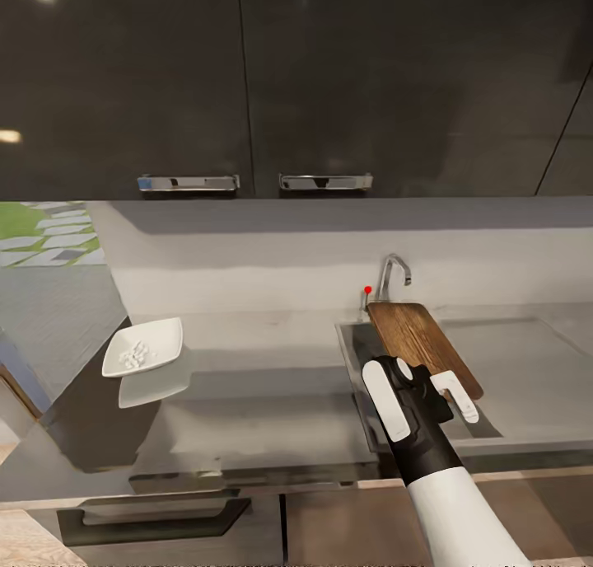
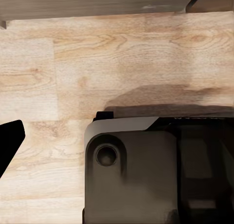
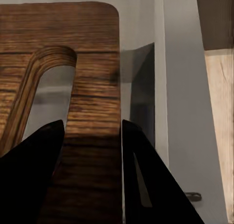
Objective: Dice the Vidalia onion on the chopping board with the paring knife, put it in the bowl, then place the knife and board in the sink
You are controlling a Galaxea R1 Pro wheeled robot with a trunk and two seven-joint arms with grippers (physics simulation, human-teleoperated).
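Observation:
My right gripper (image 1: 416, 383) is shut on the near end of the chopping board (image 1: 420, 340), which slants over the sink (image 1: 352, 346) with its far end by the tap (image 1: 394, 272). In the right wrist view the dark fingers (image 3: 146, 180) clamp the board (image 3: 95, 87) beside its oval handle hole, with the steel basin (image 3: 141, 82) beneath. The white bowl (image 1: 163, 336) sits on the grey countertop (image 1: 263, 402) at the left and holds pale onion dice (image 1: 134, 354). The paring knife is out of view. One dark fingertip (image 2: 9, 141) of my left gripper hangs over the wooden floor.
The tap's red knob (image 1: 367, 289) stands just behind the board. A flat drainboard (image 1: 527, 369) lies right of the basin. Dark wall cabinets (image 1: 247, 81) with chrome handles hang above the counter. My own dark base (image 2: 146, 175) sits on the light wood floor (image 2: 97, 63).

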